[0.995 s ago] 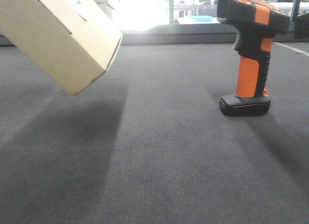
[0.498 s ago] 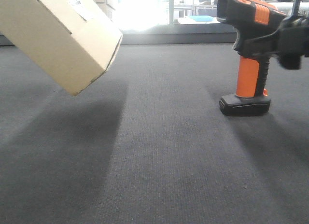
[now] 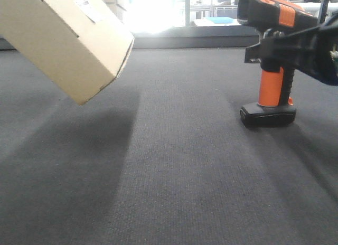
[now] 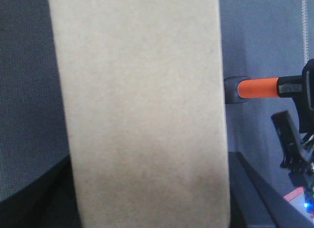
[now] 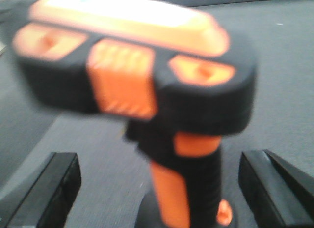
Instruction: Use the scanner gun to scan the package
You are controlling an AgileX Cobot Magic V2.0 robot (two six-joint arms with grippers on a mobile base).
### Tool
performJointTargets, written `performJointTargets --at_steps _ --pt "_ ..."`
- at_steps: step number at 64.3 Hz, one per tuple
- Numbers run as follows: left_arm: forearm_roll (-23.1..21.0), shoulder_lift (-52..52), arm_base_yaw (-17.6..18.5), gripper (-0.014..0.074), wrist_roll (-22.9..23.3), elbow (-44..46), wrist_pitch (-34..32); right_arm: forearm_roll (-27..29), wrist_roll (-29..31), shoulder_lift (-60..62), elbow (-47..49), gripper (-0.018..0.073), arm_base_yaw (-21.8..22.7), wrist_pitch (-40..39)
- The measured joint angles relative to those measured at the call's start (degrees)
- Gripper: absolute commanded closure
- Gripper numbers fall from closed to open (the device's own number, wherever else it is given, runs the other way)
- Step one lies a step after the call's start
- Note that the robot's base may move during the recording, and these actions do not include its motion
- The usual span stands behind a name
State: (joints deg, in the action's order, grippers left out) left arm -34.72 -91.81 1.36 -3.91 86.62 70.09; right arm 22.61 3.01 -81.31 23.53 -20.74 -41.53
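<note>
Front-facing view, starting on the left: the package (image 3: 63,39) hangs tilted in the air, well clear of the grey carpeted surface (image 3: 174,166), with its little white label (image 3: 84,5) on the upper face. The left wrist view is about half cardboard. Dark wedges flank the box at the bottom, so I'd say the left gripper (image 4: 149,208) is pinching it from both sides.

Over to the right, the scanner gun (image 3: 272,86) stands upright on its flat base, well apart from the box. The right gripper (image 3: 266,47) sits at the top of the orange handle, just under the head. In the right wrist view its fingers (image 5: 46,186) are spread wide, one on each side of the handle, neither touching yet. That view is blurry, though.

My take on the grab: centre the handle between the fingers before closing, because an off-centre squeeze could tip the gun off that small base. Grip high on the handle, close firmly, and lift straight up. After that, the gun's nose needs aiming at the label face, which tilts up and away.
</note>
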Motion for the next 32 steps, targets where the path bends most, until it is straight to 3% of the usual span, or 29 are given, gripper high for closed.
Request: performJointTargets --at_steps 32 --pt "0.2 0.0 0.0 0.0707 0.0 0.0 0.0 6.5 0.0 -6.0 5.0 0.0000 -1.1 -0.9"
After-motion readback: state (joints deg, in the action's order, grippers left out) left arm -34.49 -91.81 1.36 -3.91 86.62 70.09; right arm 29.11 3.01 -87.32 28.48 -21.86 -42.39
